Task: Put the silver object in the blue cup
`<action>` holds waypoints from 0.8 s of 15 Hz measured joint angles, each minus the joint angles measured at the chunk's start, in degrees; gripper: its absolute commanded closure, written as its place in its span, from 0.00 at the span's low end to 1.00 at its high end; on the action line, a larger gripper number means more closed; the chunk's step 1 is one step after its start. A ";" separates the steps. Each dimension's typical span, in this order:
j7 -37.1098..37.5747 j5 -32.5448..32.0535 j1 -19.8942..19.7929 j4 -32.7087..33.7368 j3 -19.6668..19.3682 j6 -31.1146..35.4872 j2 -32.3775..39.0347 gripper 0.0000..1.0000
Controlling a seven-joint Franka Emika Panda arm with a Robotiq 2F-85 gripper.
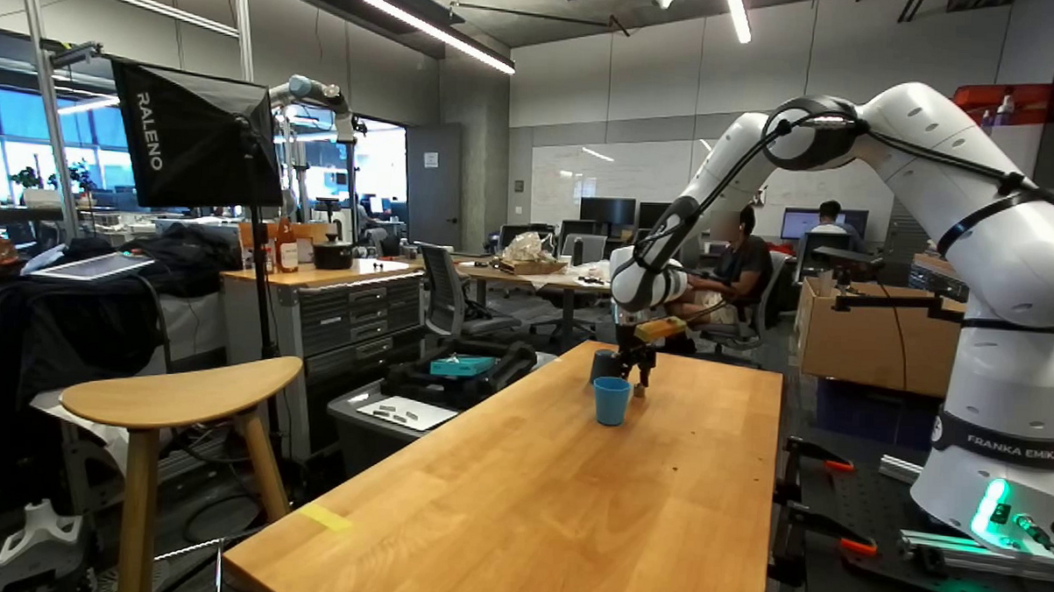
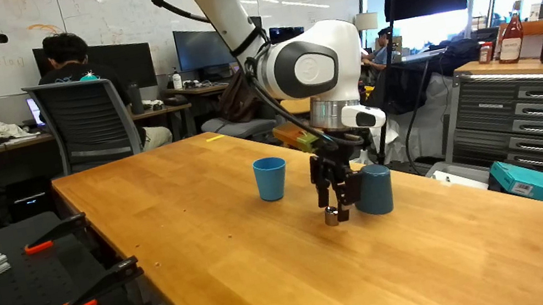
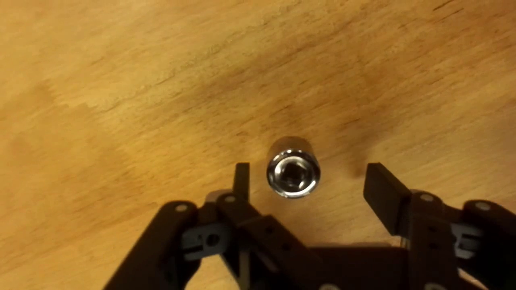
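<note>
Claw spread, silver object between its fingers — standing on wooden counter. Upright blue cup near; upside-down dark cup just beside claw, toward long edge. Yellow tape by corner — person seated beyond.

In the wrist view, the silver object is seen upright on the wood-grained worktop, its recessed round top exposed. It is framed between the spread fingers, nearer one than the other, apart from both.
</note>
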 measured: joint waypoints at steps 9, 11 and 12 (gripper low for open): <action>1.09 0.73 -0.47 -0.50 -0.08 -0.22 -0.04 0.92; 1.02 0.92 -0.47 -0.46 0.16 -0.22 -0.47 0.92; 0.87 1.14 -0.47 -0.47 0.44 -0.23 -0.99 0.92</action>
